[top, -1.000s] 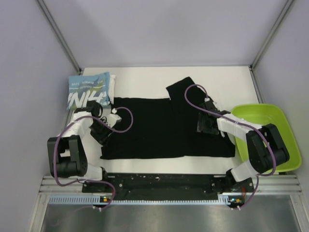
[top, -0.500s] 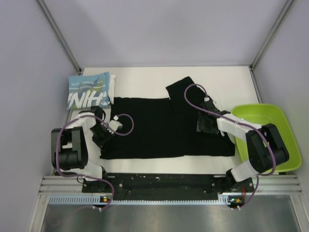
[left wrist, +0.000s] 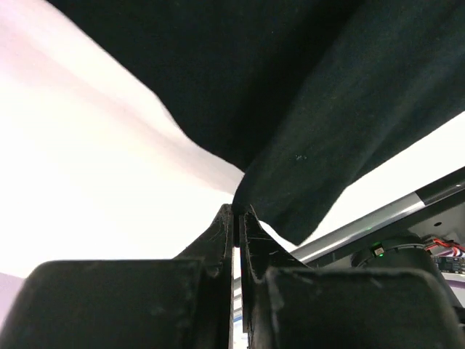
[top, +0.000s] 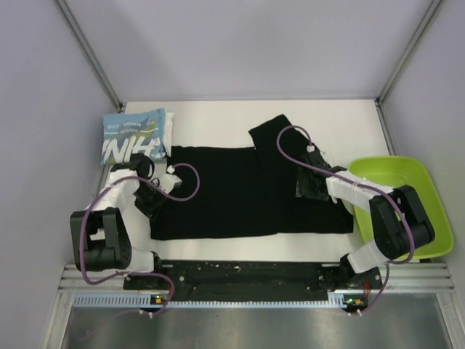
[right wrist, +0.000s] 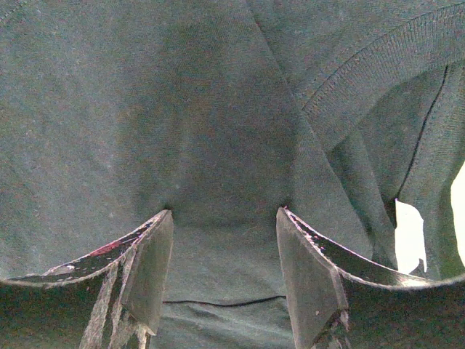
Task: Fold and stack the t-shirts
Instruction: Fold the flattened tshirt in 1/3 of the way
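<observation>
The black t-shirt [top: 240,193] lies spread across the middle of the white table, one sleeve folded up at the back. My left gripper [top: 154,198] is shut on the black t-shirt's left edge; in the left wrist view the cloth [left wrist: 305,109] hangs from the closed fingertips [left wrist: 238,212], lifted off the table. My right gripper [top: 311,183] is open, its fingertips pressed down on the shirt's right part; in the right wrist view black fabric [right wrist: 218,109] with a ribbed hem fills the frame between the fingers [right wrist: 152,254]. The light blue t-shirt [top: 134,137] with white lettering lies folded at the back left.
A lime-green tray [top: 403,200] stands at the right edge of the table, beside the right arm. Bare white table [top: 218,116] shows behind the black shirt. Grey walls and metal posts enclose the table on three sides.
My left arm has shifted around the shirt's left edge, out and back, and the edge there is slightly pulled. My right gripper has not moved.
</observation>
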Controlling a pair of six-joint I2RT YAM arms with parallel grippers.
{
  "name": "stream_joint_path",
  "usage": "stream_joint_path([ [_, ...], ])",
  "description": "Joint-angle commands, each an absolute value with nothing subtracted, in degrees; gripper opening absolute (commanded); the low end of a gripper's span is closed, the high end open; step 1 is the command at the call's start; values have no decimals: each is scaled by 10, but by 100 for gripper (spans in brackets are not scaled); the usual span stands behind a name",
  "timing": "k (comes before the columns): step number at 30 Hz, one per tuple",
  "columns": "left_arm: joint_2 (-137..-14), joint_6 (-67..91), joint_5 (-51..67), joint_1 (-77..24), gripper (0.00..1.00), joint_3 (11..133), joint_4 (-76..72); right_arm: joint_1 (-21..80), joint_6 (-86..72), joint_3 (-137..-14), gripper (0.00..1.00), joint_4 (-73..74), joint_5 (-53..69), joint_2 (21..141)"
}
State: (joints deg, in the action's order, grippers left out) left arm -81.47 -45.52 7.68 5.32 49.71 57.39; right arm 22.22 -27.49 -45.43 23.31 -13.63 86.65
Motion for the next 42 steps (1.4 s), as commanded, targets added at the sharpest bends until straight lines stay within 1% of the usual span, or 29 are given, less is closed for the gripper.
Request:
stream_joint_path([
  [1,-777,-451,95,56,0,544,637,215,-279,-446,58,214,-125,882],
  [3,-771,-451,96,56,0,555,641,214,-279,-446,58,214,-125,883],
  [7,-780,-439,95,53,0,591,594,212,-280,-447,58,216,-125,886],
  [13,-885,-403,75,45,0,671,555,209,-294,-439,58,220,-147,868],
  [16,-927,-401,64,43,0,672,531,209,-295,-433,58,219,-148,855],
  [21,-978,-398,16,43,0,636,513,207,-282,-433,58,217,-127,836],
  [22,-978,-396,7,43,6,626,500,208,-280,-435,58,218,-126,830],
  [23,-975,-395,5,44,17,619,484,207,-270,-438,59,219,-126,818],
  [25,-973,-387,-17,42,30,617,460,208,-257,-452,58,241,-147,803],
  [27,-967,-376,-22,43,39,625,445,207,-243,-471,58,269,-171,785],
  [28,-960,-374,-25,42,46,629,439,207,-238,-480,58,279,-178,775],
  [29,-949,-373,-27,43,49,632,434,207,-236,-489,58,293,-182,762],
  [30,-938,-371,-30,42,54,636,432,207,-237,-495,58,306,-185,751],
  [33,-879,-373,-18,42,57,642,442,208,-261,-503,58,347,-194,714],
  [35,-831,-391,29,40,56,638,471,207,-290,-500,59,374,-181,691],
  [36,-804,-406,53,36,54,631,488,207,-311,-494,60,386,-164,676],
  [37,-780,-423,73,31,51,616,507,204,-333,-484,64,392,-142,663],
  [38,-754,-443,91,25,49,599,525,200,-357,-468,71,392,-120,643],
  [39,-730,-460,106,19,47,565,540,193,-385,-450,75,390,-100,622],
  [40,-709,-480,111,15,47,535,549,180,-408,-437,78,395,-91,597],
  [41,-688,-498,114,10,47,507,554,168,-434,-426,84,400,-87,582],
  [42,-671,-511,116,6,50,478,551,159,-461,-420,87,412,-92,567],
])
